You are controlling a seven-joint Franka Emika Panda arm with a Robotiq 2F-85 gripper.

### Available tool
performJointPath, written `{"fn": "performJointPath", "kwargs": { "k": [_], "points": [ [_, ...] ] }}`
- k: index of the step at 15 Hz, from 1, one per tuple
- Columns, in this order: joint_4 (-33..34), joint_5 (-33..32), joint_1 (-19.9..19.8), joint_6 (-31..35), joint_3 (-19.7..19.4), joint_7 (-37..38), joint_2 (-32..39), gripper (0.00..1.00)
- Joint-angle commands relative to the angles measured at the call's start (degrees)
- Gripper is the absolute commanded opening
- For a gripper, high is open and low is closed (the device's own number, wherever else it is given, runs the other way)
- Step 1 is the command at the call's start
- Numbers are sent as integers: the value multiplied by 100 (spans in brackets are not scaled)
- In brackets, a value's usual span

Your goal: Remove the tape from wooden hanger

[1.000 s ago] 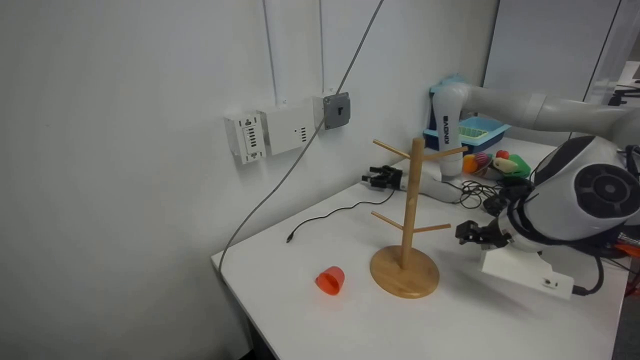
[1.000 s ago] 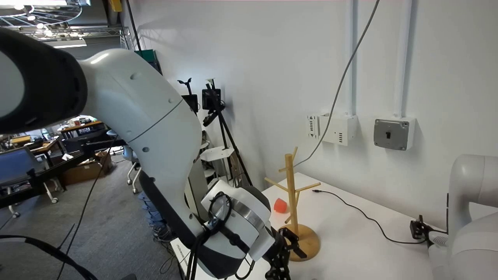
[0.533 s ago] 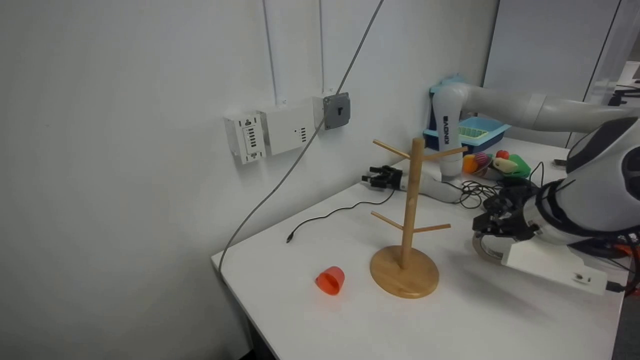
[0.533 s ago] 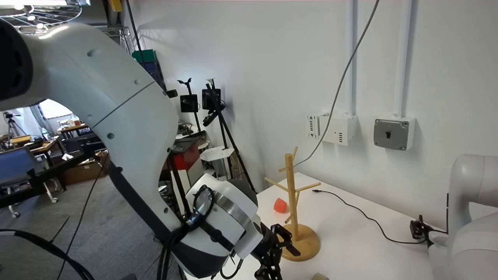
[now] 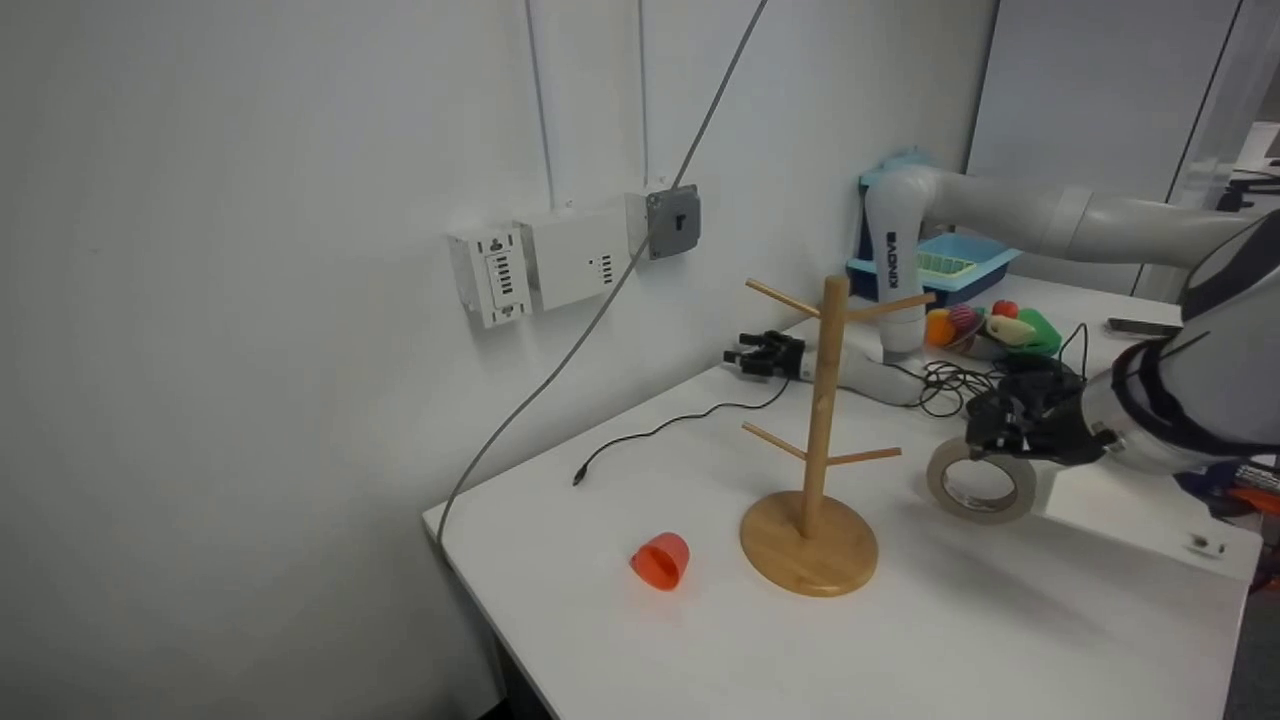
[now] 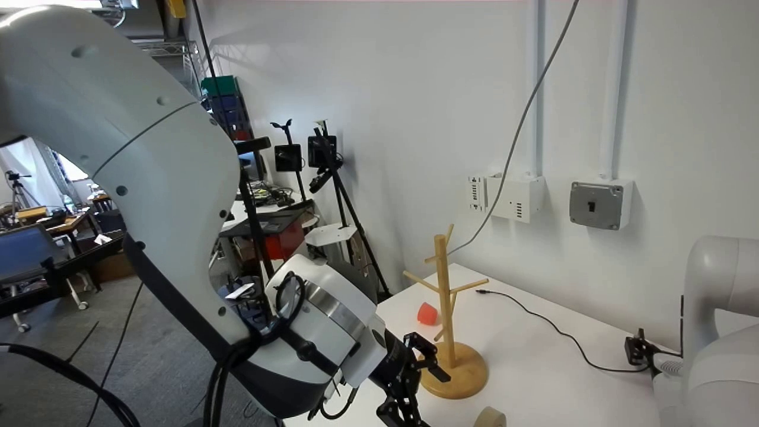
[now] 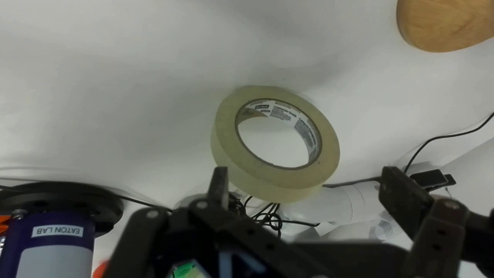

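1. while the gripper [image 7: 307,185] hangs over the white table [image 5: 700,650], its jaws stand spread wide and free.
2. the tape [image 7: 278,176] stands on its edge on the table, off the wooden hanger [image 5: 824,400] and near its round base.
3. an orange cup [image 5: 660,561] is tipped on its side by the hanger, away from the tape, and its round mouth shows in an exterior view.
4. at the back, a blue tub [image 5: 988,258] has a yellow-green thing [image 5: 945,265] in it, like a rack.
5. in front of the tub sit bright things [image 5: 1008,330] shaped like fruit: orange, purple, red, pale yellow and green. i cannot tell what holds them.
6. the wall [image 5: 250,350] is pale and smooth. a white box [image 5: 577,260] and a grey switch box [image 5: 680,225] are stuck on it.
7. past the table, in an exterior view, there is a grey floor [image 6: 166,332], a blue chair [image 6: 24,255] and a black tripod [image 6: 322,153].
8. another robot arm [image 5: 900,210] at the back says "kinova" on its side.
9. inside the tape's ring, a printed strip [image 7: 283,110] says "scotch" and "contractor grade"; the rest is too small to read.
10. a purple tube [image 7: 54,242] has a white label [image 7: 58,231] that says "eaton lab", upside down in the wrist view.
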Motion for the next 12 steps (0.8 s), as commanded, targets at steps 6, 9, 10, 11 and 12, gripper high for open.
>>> {"fn": "performJointPath", "kwargs": {
  "k": [6,9,10,11,12],
  "points": [
    [-188,-313,-133,-49,117,298,-477,100],
    [-47,-53,0,-4,11,0,-286,100],
    [-48,-53,0,-4,12,0,-296,100],
    [-49,-53,0,-4,12,0,-299,100],
    [-50,-53,0,-4,13,0,-299,100]
  ]
}}
